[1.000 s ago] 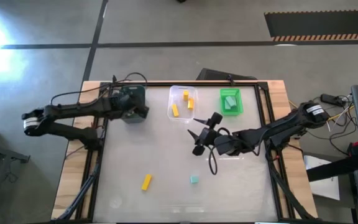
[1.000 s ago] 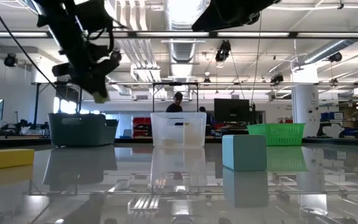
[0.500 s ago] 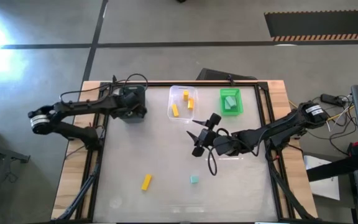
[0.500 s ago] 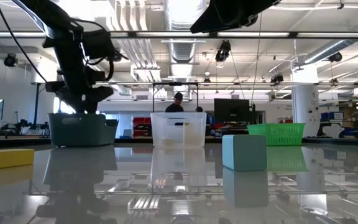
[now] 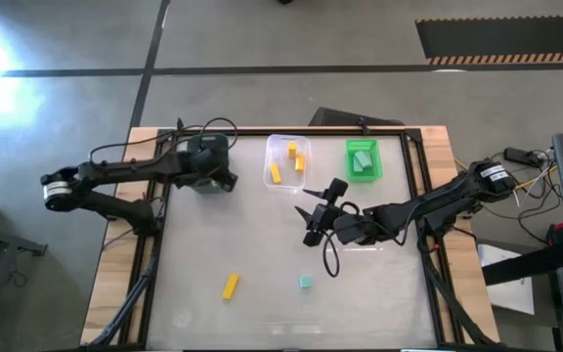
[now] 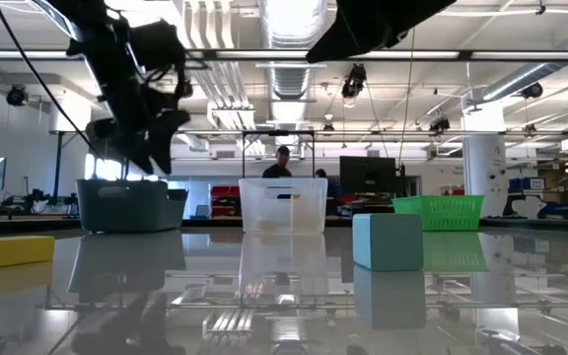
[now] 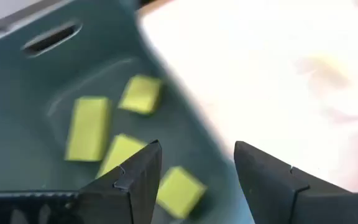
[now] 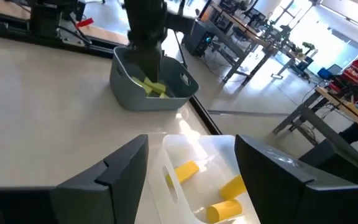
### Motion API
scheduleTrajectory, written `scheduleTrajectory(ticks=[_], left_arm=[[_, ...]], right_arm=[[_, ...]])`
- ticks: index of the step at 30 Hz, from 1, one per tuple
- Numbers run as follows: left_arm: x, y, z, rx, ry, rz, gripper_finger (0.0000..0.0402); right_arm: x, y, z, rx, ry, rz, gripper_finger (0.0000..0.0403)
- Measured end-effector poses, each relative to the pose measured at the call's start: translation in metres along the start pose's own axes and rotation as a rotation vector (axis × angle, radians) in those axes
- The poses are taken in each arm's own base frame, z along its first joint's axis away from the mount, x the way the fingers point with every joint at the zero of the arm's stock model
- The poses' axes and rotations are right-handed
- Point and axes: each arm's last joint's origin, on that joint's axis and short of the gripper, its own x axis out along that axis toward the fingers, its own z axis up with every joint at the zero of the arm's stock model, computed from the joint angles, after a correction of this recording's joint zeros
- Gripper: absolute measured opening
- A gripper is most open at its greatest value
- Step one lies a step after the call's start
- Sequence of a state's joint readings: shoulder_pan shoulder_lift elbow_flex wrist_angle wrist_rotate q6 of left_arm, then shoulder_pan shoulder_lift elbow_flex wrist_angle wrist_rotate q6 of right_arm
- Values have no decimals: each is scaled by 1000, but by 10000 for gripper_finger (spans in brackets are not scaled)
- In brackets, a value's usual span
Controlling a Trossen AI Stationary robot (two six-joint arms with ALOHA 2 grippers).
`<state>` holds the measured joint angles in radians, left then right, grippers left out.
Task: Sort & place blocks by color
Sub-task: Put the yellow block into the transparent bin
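My left gripper [image 5: 215, 168] hovers open above the dark teal bin [image 5: 201, 187]; its wrist view shows several pale yellow-green blocks [image 7: 89, 128] lying on the bin floor, beyond and between the fingers of my left gripper [image 7: 197, 177]. In the low view my left gripper [image 6: 144, 138] hangs just over the dark teal bin [image 6: 126, 204]. My right gripper [image 5: 308, 215] waits open mid-table, holding nothing. A yellow bar [image 5: 230, 286] and a teal-mint cube [image 5: 305, 282] lie flat on the table nearer the front edge.
The clear bin [image 5: 286, 162] holds yellow blocks [image 8: 183, 170]. The bright green bin [image 5: 364, 159] holds teal-mint blocks. All three bins stand in a row along the far edge. The white tabletop [image 5: 262, 244] spreads between the bins and the two loose blocks.
My left gripper dipped down to the dark teal bin and came back up a little. The pale block seen at its fingertips a second ago is no longer there. My right arm kept still.
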<state>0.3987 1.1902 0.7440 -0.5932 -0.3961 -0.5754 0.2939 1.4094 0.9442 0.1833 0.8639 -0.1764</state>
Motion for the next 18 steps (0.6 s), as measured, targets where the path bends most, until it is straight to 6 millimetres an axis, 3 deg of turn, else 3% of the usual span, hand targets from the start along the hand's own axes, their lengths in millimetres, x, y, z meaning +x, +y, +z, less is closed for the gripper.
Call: scheduleTrajectory(ticks=[5,9,13,18], left_arm=[[-34,-24,1,12,-82,-151,186],[-58,-46,-10,31,-109,-255,187],[-76,-70,-34,10,-84,-351,187],[-95,-100,-76,-25,31,-451,187]], right_arm=[[0,0,-1,-33,8,2,231],[1,-1,-2,-61,12,-3,231],[5,-4,-2,-85,19,-14,231],[8,-8,-3,-106,28,-26,231]])
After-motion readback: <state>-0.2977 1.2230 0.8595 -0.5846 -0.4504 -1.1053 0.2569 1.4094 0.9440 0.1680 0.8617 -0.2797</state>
